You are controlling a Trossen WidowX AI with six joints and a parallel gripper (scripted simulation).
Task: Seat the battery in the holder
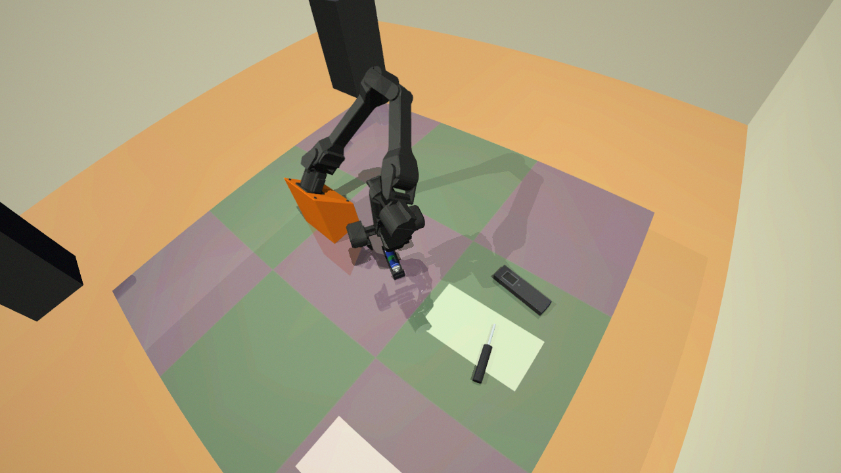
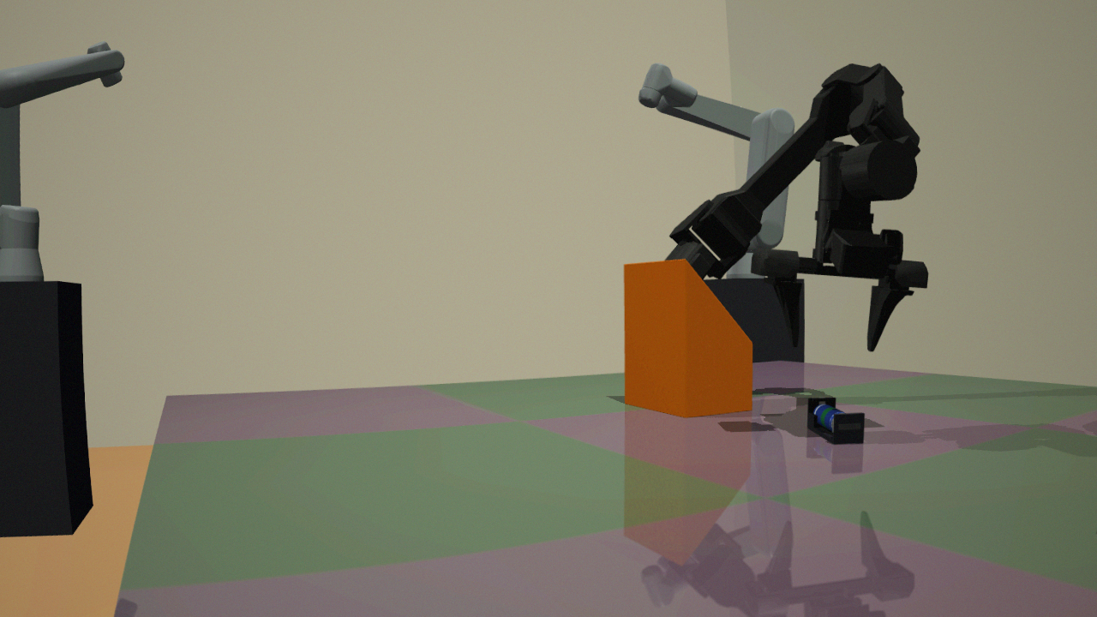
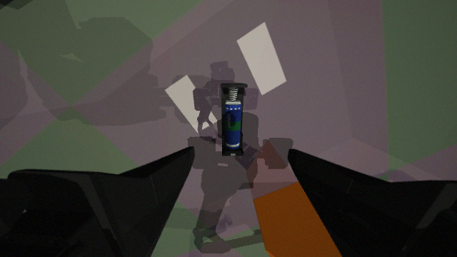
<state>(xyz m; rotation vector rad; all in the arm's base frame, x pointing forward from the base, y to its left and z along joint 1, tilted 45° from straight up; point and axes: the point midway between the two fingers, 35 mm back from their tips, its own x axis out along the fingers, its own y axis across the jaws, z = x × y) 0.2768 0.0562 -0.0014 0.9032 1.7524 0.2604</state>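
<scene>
Wrist cam: battery (image 1: pixel 392 259) (image 2: pixel 828 416) (image 3: pixel 233 125) lies lengthwise in the holder (image 1: pixel 398 275) (image 2: pixel 848 429) (image 3: pixel 233 153), looks straight, w/ one end at the spring (image 3: pixel 233 94). Far end sits by the opposite wall; can't tell if the terminal is properly under the lip. Gripper (image 2: pixel 833 349) (image 3: pixel 240 152) is spread nearly full width, nothing in it, hanging above the holder, fingers well apart either side & touching neither part.

Main risk, my guess: terminal end not fully captured, so spring push could lift or skew it. Another dip to fix that could press on the holder, or a finger could clip a wall & shift it. Closing early on the way out = same trouble. Best bet: straight up, fingers wide, then hands off, assuming the seat checks out.

Other stuff: orange base block (image 1: pixel 329 220) (image 2: pixel 674 344) (image 3: pixel 289 218) is near the holder, so a low sideways exit that way could bump it. Screwdriver (image 1: pixel 481 363) partly on a pale sheet (image 1: pixel 453 311), dark handheld device (image 1: pixel 523 291) beside the sheet; both well off from the holder, not in the way of a vertical retreat.
</scene>
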